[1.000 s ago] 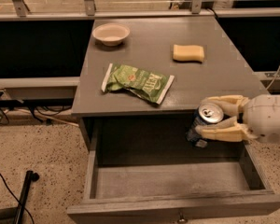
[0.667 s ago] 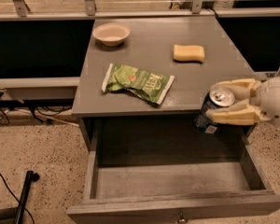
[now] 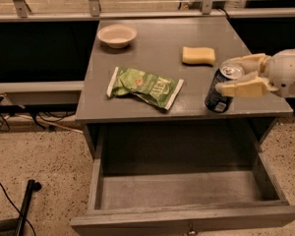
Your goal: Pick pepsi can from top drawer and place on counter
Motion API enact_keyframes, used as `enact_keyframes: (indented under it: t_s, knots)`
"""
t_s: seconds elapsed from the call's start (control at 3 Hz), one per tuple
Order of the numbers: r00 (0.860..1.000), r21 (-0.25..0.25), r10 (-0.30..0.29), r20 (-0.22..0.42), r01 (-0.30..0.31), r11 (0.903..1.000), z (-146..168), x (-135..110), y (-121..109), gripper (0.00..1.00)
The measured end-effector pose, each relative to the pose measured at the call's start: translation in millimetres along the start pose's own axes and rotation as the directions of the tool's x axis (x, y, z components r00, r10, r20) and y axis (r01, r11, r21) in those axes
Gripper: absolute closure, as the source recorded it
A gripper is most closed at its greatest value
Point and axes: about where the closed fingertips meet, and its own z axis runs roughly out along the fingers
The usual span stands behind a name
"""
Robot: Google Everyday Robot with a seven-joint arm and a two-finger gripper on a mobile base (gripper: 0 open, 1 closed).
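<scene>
The pepsi can (image 3: pixel 218 95), dark blue with a silver top, is held tilted at the front right of the counter (image 3: pixel 152 43), its base at or just above the surface. My gripper (image 3: pixel 236 75) reaches in from the right, its cream fingers (image 3: pixel 243 87) shut on the can's upper part. The top drawer (image 3: pixel 187 193) stands pulled out below the counter, and its inside shows nothing in it. Its small metal knob (image 3: pixel 190 228) shows at the bottom edge.
A green snack bag (image 3: pixel 145 86) lies mid-counter, left of the can. A yellow sponge (image 3: pixel 198 55) lies behind the can. A white bowl (image 3: pixel 117 35) sits at the back left. Metal rail posts stand behind the counter. Cables lie on the speckled floor at left.
My gripper has carried the can up from over the drawer and further over the counter's front right part. The drawer has stayed open.
</scene>
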Motion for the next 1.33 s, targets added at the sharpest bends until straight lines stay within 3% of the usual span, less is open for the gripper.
enact_keyframes:
  t_s: [0.33, 0.67, 1.0, 1.33]
  knots:
    - [0.998, 0.059, 0.059, -0.018, -0.058, 0.9966, 17.9, 0.5, -16.9, 1.00]
    - [0.993, 0.130, 0.103, -0.064, -0.094, 0.9870, 36.7, 4.7, -30.7, 1.00]
    - [0.984, 0.174, 0.160, -0.081, -0.144, 0.9741, 48.4, 10.2, -42.4, 0.85]
    - [0.984, 0.171, 0.162, -0.079, -0.147, 0.9742, 50.3, 8.7, -41.7, 0.61]
